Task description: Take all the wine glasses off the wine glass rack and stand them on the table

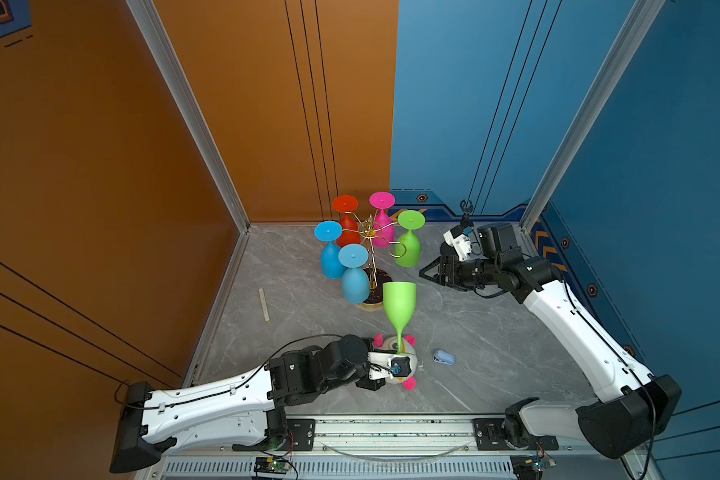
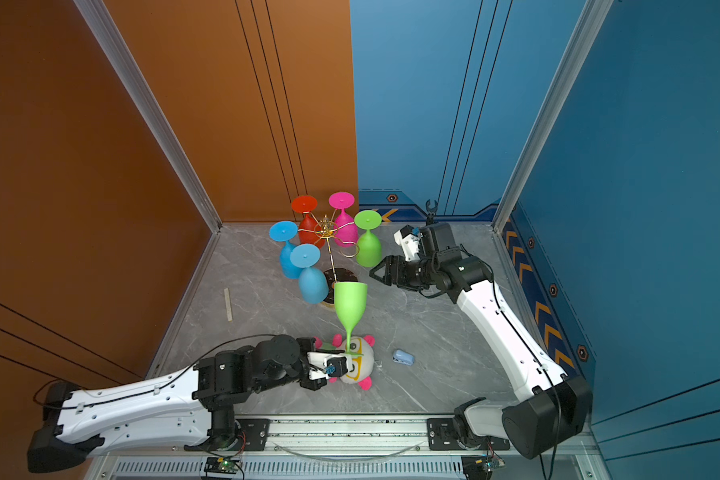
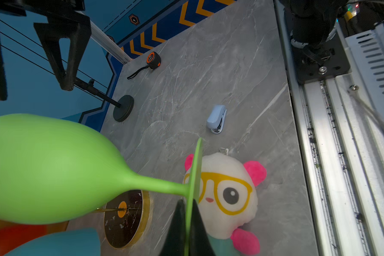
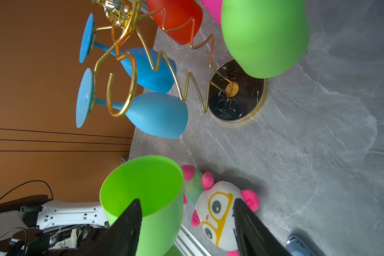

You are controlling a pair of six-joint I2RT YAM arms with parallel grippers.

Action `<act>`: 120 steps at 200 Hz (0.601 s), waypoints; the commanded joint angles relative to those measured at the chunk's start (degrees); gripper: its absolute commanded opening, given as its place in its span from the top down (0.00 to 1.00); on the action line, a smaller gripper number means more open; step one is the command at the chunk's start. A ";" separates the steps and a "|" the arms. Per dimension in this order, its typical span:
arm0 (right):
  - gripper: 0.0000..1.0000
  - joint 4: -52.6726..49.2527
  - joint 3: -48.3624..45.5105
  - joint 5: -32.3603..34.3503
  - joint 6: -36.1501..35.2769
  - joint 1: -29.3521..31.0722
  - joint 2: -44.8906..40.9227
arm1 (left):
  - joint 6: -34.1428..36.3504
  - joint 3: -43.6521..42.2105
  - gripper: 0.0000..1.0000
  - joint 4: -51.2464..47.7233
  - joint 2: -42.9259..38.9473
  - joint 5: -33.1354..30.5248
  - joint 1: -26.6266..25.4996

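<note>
Left claw [image 3: 187, 204] clamped tight, arm low, stretched forward. Right claw [image 1: 427, 272] spread wide, arm extended far.

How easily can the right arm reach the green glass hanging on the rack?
Probably yes: the right gripper is open just beside the hanging green glass, with nothing between them.

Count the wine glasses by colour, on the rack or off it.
Green: 2, hanging green glass and held green glass
Blue: 2, rear blue glass and front blue glass
Red: 1, red glass
Pink: 1, pink glass
Total: 6
</note>
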 commanded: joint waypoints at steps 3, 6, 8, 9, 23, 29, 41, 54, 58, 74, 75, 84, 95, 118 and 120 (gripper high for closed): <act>0.35 -2.35 2.82 -2.05 -1.68 0.76 1.17 | 7.36 -1.01 1.00 -0.23 1.03 -9.30 -2.38; 0.36 -2.57 3.03 -2.11 -1.83 0.86 1.35 | 7.76 -1.04 1.00 -0.21 1.19 -9.76 -2.56; 0.36 -2.69 3.14 -2.15 -1.90 0.90 1.45 | 8.09 -1.08 1.00 -0.22 1.29 -10.11 -2.73; 0.36 -2.76 3.17 -2.15 -1.97 0.95 1.53 | 8.25 -1.10 1.00 -0.22 1.36 -10.24 -2.77; 0.38 -3.88 3.97 -2.42 -2.79 1.47 2.41 | 10.79 -1.56 1.00 0.53 1.94 -13.02 -3.91; 0.39 -4.39 4.37 -2.58 -3.21 1.73 2.72 | 12.04 -1.90 1.00 1.15 2.13 -14.25 -4.47; 0.41 -5.13 4.81 -3.09 -3.91 2.09 3.19 | 14.80 -2.75 1.00 2.48 2.61 -16.83 -5.30; 0.43 -5.74 5.15 -3.63 -4.55 2.47 3.45 | 17.50 -3.77 1.00 3.64 3.01 -19.46 -5.96; 0.44 -5.93 5.21 -3.75 -4.79 2.62 3.54 | 18.23 -4.01 1.00 5.31 3.10 -20.11 -6.13; 0.47 -6.87 5.58 -4.10 -5.60 3.05 3.70 | 20.52 -5.13 1.00 7.64 3.34 -22.04 -6.33; 0.47 -6.96 5.62 -4.14 -5.62 3.03 3.71 | 20.66 -5.15 1.00 7.71 3.36 -22.09 -6.33; 0.49 -7.59 5.82 -4.49 -6.15 3.28 3.85 | 21.43 -5.37 1.00 8.24 3.43 -22.85 -6.33; 0.51 -8.77 6.26 -4.62 -6.96 3.62 4.06 | 22.34 -5.67 1.00 8.82 3.55 -23.67 -6.33; 0.54 -11.79 7.20 -4.13 -9.16 4.50 4.72 | 26.02 -6.45 1.00 10.88 3.89 -25.87 -6.65; 0.54 -12.01 7.27 -4.04 -9.29 4.56 4.80 | 26.24 -6.50 1.00 11.01 3.90 -26.06 -6.65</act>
